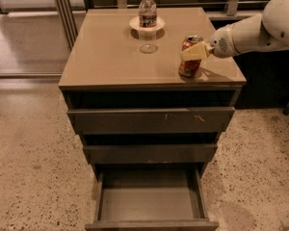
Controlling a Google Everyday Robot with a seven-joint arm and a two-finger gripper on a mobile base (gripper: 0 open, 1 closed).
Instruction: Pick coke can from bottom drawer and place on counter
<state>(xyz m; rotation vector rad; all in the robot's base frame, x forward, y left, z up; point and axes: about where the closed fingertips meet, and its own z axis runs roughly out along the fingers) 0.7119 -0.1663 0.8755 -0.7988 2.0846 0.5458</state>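
Note:
The coke can (188, 68) stands upright on the counter (106, 57), near its front right corner. My gripper (193, 50) reaches in from the right at the end of the white arm (260, 30), and its pale fingers (191, 53) are closed around the can's upper half. The can's base rests on or just above the counter top. The bottom drawer (151, 224) is pulled open below, and nothing lies inside it.
A clear plastic water bottle (147, 14) stands in front of a small white plate (135, 24) at the back middle of the counter. The two upper drawers (149, 121) are slightly ajar. Speckled floor surrounds the cabinet, and a metal rail runs behind it.

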